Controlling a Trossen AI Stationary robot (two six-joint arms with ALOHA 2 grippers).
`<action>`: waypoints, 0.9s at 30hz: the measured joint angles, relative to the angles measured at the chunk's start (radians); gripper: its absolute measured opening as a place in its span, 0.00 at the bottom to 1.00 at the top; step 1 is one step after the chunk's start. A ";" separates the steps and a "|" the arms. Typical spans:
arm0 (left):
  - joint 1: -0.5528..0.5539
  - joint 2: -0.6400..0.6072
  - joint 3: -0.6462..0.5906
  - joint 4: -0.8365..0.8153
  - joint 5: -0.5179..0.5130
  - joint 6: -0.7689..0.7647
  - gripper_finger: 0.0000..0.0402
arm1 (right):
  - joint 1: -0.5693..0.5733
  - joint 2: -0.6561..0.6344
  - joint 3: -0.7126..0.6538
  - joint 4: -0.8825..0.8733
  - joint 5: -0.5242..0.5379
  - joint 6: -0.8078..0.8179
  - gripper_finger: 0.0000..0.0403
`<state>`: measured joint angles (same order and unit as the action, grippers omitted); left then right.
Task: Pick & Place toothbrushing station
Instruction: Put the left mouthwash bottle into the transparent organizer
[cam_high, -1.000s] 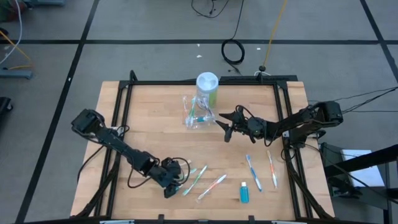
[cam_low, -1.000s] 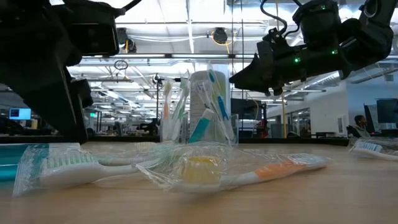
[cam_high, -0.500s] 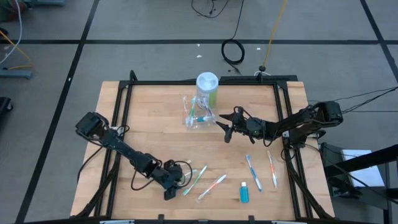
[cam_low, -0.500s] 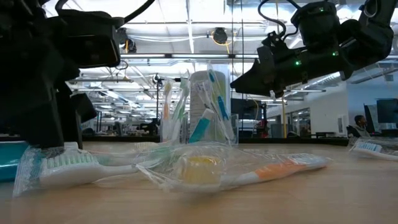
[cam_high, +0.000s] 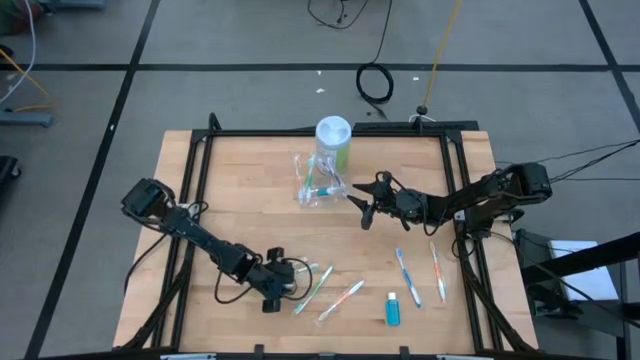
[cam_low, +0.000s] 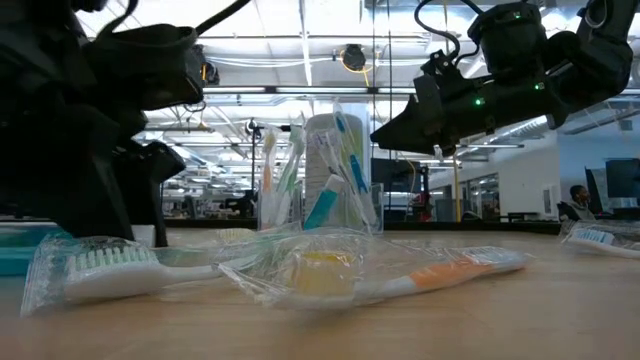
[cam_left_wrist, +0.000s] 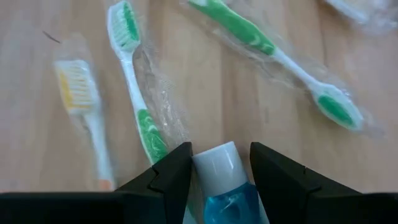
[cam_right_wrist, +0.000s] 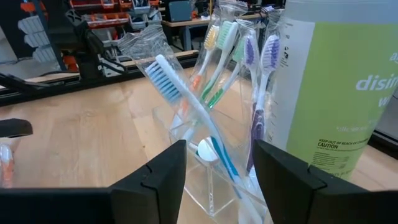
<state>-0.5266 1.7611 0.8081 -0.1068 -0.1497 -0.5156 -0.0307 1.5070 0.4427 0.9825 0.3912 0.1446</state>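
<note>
We judge the job partly done. The clear cup (cam_high: 316, 186) stands far-centre on the counter (cam_high: 250, 220), touching a tall green-labelled canister (cam_high: 333, 141), and already holds a bundle of wrapped brushes (cam_right_wrist: 205, 93); we count about five in the right wrist view, though the wrappers hide some. Left to move, lying near the front edge: two green brushes (cam_left_wrist: 140, 118) and an orange one by the left claw (cam_high: 272, 293), one orange brush (cam_high: 342, 298) just right of them, then a blue brush (cam_high: 407, 275) and another orange brush (cam_high: 437, 270) farther right, six loose brushes in all. Of loose tubes we count two: one blue tube (cam_high: 392, 309) lies between the loose brushes at the front, and our left claw is part open around a second tube (cam_left_wrist: 221, 186), its white cap poking out between the fingers, low over the counter beside the green brushes. Our right claw (cam_high: 362, 205) hovers just right of the cup, fingers apart and holding nothing. A third tube shows in the clear cup.
</note>
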 joint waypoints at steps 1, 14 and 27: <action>0.006 0.000 0.000 -0.001 0.000 0.010 0.43 | 0.000 0.000 0.000 0.000 0.000 0.000 0.44; 0.081 0.001 -0.003 -0.014 0.069 0.066 0.25 | 0.000 0.000 0.000 0.000 0.000 -0.011 0.44; 0.117 -0.208 -0.008 -0.042 0.039 0.100 0.26 | -0.002 0.000 0.000 0.000 0.000 -0.037 0.44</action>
<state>-0.4101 1.5530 0.8005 -0.1492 -0.1110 -0.4152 -0.0322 1.5070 0.4427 0.9821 0.3912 0.1078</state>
